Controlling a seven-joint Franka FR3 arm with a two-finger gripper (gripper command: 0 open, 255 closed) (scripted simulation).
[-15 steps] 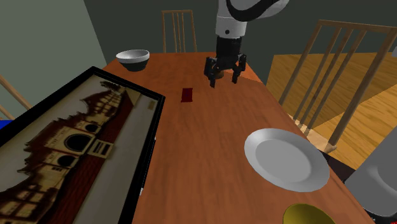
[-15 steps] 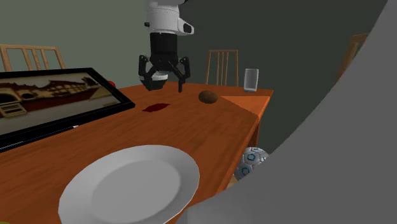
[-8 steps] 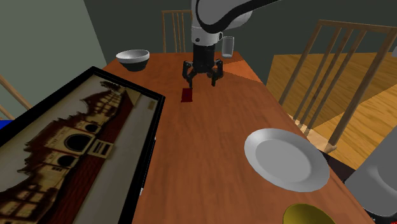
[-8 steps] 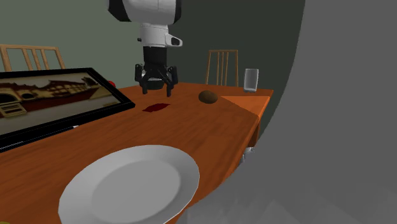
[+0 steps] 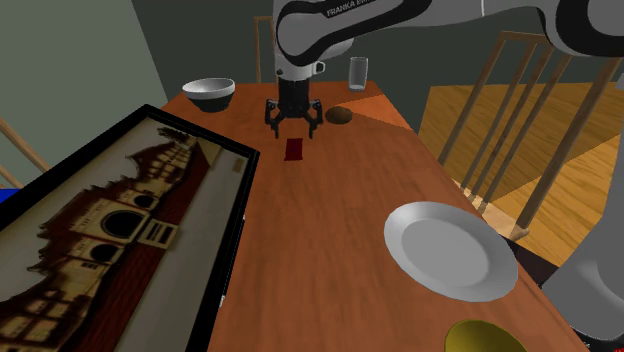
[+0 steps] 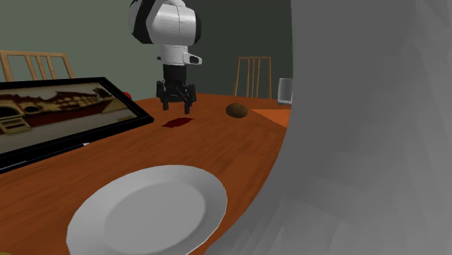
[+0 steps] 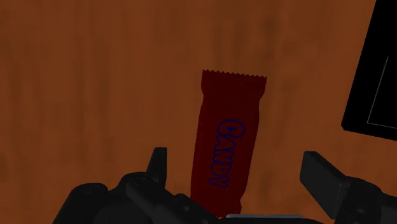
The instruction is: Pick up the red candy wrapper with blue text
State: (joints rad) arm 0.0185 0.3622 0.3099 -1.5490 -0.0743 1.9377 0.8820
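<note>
Your gripper [image 5: 293, 129] hangs wide open and empty over the red candy wrapper [image 7: 227, 137], upper centre of the shoulder view; lying flat, it may slide away as you close.

The white arm [image 5: 400, 20] reaches far out, its black gripper [image 5: 293, 128] pointing straight down — spread wide.

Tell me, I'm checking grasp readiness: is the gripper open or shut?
Open. In the wrist view the gripper has its fingers apart, touching nothing; the red candy wrapper lies on the table beneath.
</note>
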